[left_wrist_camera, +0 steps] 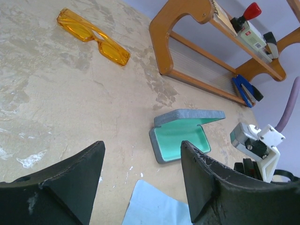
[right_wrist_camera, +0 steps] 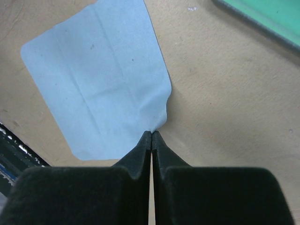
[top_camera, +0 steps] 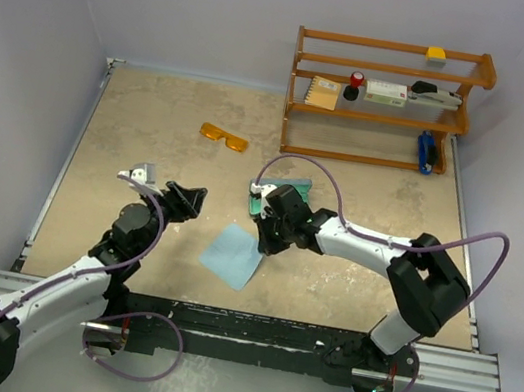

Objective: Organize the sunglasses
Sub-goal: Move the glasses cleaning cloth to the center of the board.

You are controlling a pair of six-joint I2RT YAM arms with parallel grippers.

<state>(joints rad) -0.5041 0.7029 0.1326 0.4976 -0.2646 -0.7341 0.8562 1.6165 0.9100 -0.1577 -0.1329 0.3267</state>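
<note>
The orange sunglasses [top_camera: 225,137] lie on the table toward the back; they also show at the top left of the left wrist view [left_wrist_camera: 93,35]. The blue-grey case [left_wrist_camera: 183,134] lies open with its teal inside up, partly hidden behind my right arm in the top view [top_camera: 293,190]. The light blue cloth [top_camera: 234,255] lies flat at the table's middle front. My right gripper [right_wrist_camera: 152,133] is shut on the cloth's [right_wrist_camera: 98,79] right edge, which puckers at the tips. My left gripper [left_wrist_camera: 140,154] is open and empty, left of the cloth [left_wrist_camera: 157,206].
A wooden shelf rack [top_camera: 385,101] stands at the back right with a stapler, a box, a small notebook, a yellow block and a blue item on it. Purple cables loop from both arms. A black rail [top_camera: 248,331] runs along the near edge.
</note>
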